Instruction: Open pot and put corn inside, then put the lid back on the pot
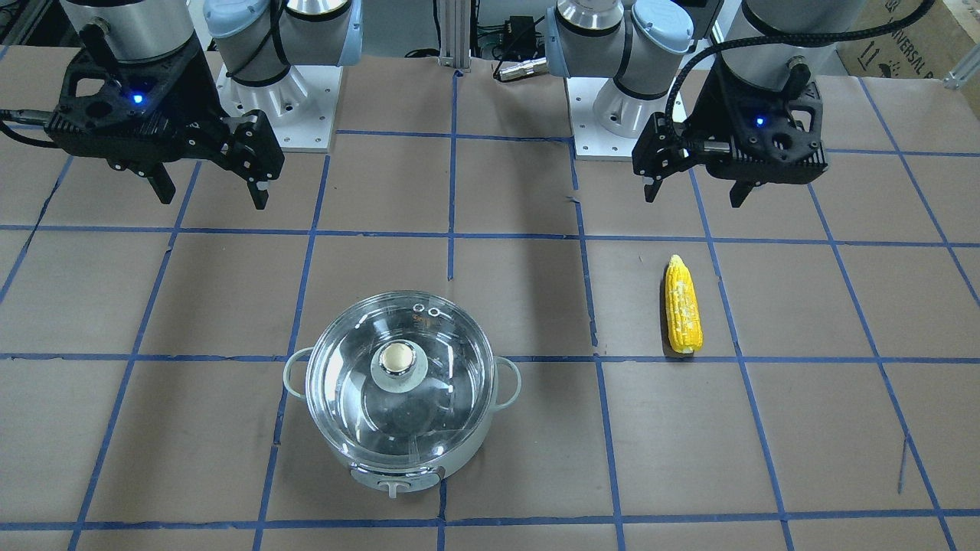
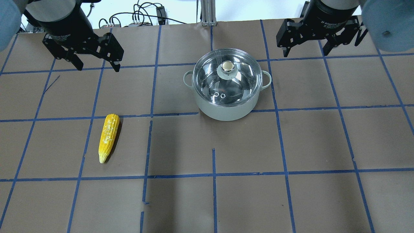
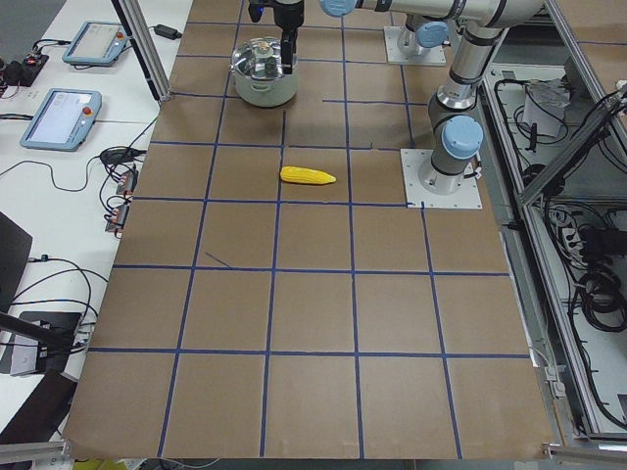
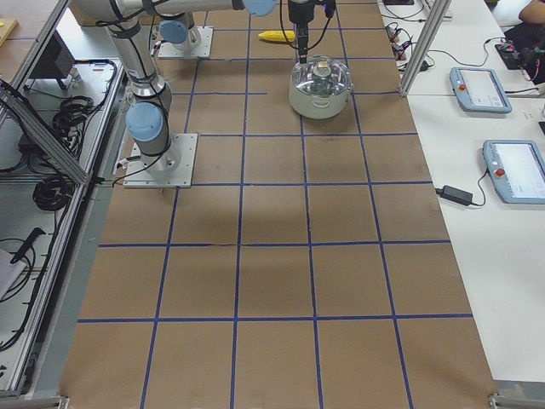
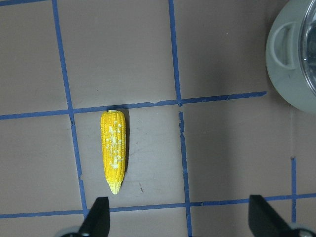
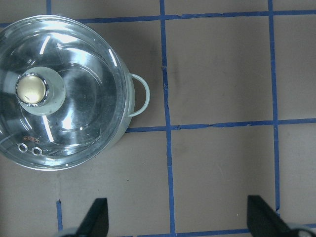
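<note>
The pale mint pot (image 2: 226, 110) stands on the table with the clear glass lid (image 2: 239, 81) seated on it and the chrome-and-cream knob (image 2: 228, 66) on top. The yellow corn (image 2: 109, 137) lies flat on the table to the pot's left, apart from it. My left gripper (image 2: 98, 67) is open and empty, hovering above the table behind the corn. In the left wrist view the corn (image 5: 113, 150) lies ahead of the fingertips (image 5: 98, 217). My right gripper (image 2: 305, 54) is open and empty, up and to the right of the pot. The right wrist view shows the lid (image 6: 84, 123) at the left.
The table (image 2: 291, 145) is covered with brown paper marked by a blue tape grid. The arm bases (image 1: 283, 107) stand at its robot-side edge. Operator tablets (image 4: 481, 89) lie on a side bench beyond the table's far edge.
</note>
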